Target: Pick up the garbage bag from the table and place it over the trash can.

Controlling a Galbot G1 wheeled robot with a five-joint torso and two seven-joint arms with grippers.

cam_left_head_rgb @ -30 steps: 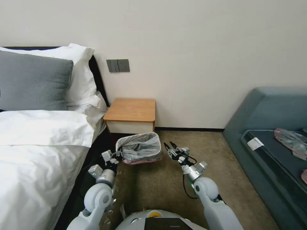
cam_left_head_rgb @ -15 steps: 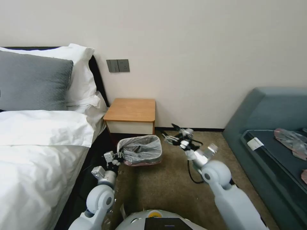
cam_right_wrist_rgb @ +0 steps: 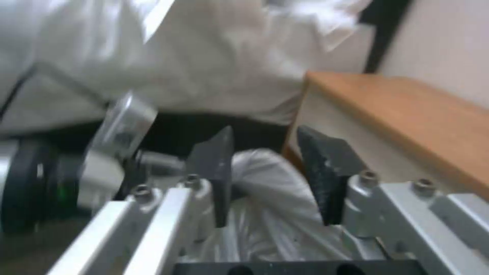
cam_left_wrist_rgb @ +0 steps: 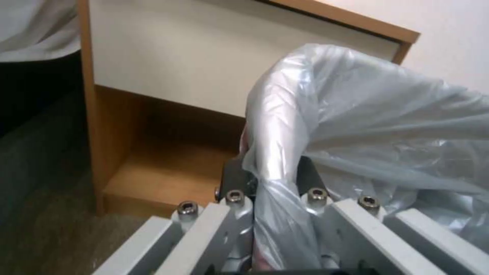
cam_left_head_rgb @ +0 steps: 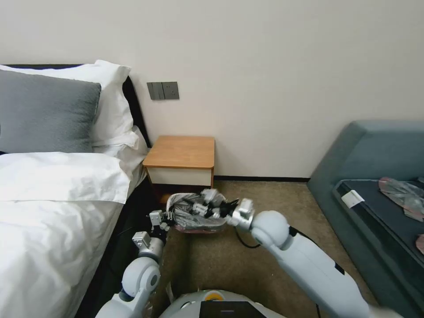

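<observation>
The garbage bag [cam_left_head_rgb: 194,215] was draped over the trash can [cam_left_head_rgb: 199,226], which stood on the brown carpet [cam_left_head_rgb: 229,265] just in front of the table [cam_left_head_rgb: 182,160], between the bed [cam_left_head_rgb: 53,207] and the blue-grey sofa [cam_left_head_rgb: 380,194]. Only a thin strip of the can's rim showed under the wrinkled grey plastic and its pink-red edge.

The left gripper [cam_left_head_rgb: 167,217] was at the side of the can nearest the bed. In the left wrist view its dark fingers [cam_left_wrist_rgb: 233,172] were clamped on a fold of the bag [cam_left_wrist_rgb: 357,126], the plastic running down between them, with the table's white drawer front [cam_left_wrist_rgb: 204,68] and lower shelf [cam_left_wrist_rgb: 168,168] behind.

The right gripper [cam_left_head_rgb: 199,206] reached across from the sofa side and hung over the bag's mouth. In the right wrist view its two dark fingers [cam_right_wrist_rgb: 216,168] stood apart, unclenched, with bag plastic [cam_right_wrist_rgb: 270,214] lying between and below them; whether they touched it could not be told. The table's wooden top [cam_right_wrist_rgb: 407,110] and white bedding [cam_right_wrist_rgb: 178,49] lay beyond.

On the sofa seat lay pinkish-grey plastic pieces [cam_left_head_rgb: 404,194] and a white card [cam_left_head_rgb: 352,198].
</observation>
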